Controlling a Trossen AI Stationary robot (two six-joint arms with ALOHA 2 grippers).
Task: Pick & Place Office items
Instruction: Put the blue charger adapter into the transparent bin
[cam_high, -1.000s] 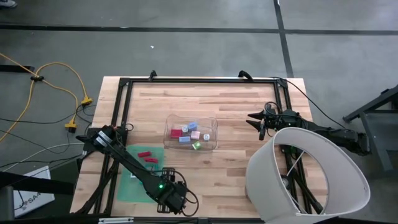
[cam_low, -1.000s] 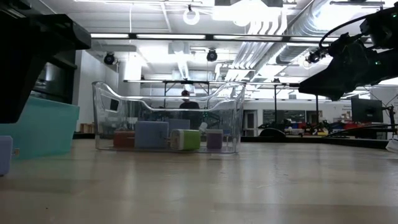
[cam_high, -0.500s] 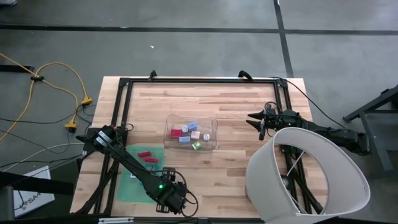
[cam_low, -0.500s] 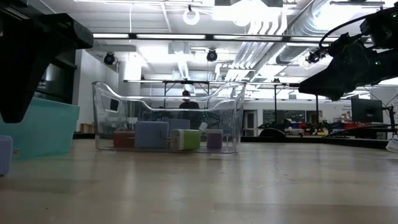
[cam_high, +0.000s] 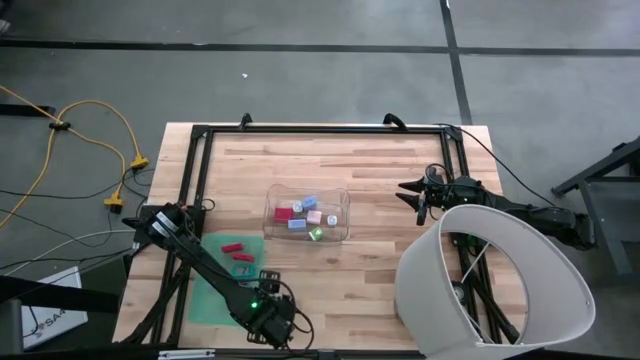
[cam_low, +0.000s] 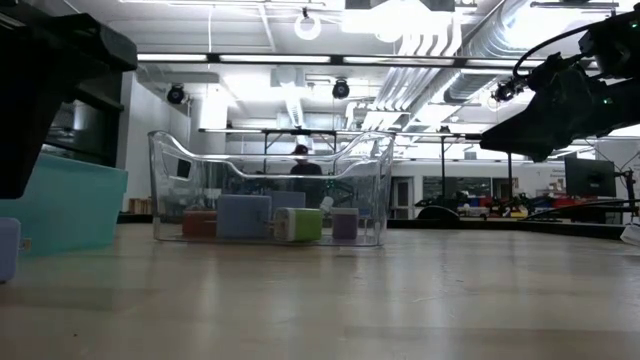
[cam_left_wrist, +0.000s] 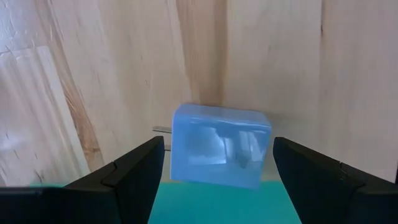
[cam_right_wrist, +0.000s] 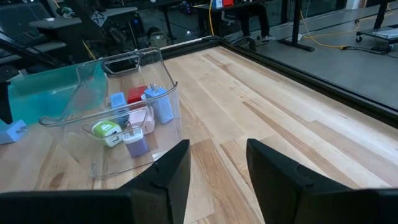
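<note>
Your left gripper (cam_left_wrist: 217, 171) hangs spread wide around a pale blue block (cam_left_wrist: 221, 144) by the green mat (cam_high: 212, 295), right gripper (cam_right_wrist: 214, 165) part-open near the clear bin (cam_high: 306, 214) on the wooden table (cam_high: 380, 170).

Bin (cam_high: 307, 216) sits mid-tabletop (cam_high: 380, 165) with items (cam_high: 303, 213) inside; mat (cam_high: 215, 290) lies at its front left, carrying three pieces (cam_high: 238, 252).

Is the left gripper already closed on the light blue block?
No, the left gripper is open, its fingers apart on either side of the light blue block.
</note>
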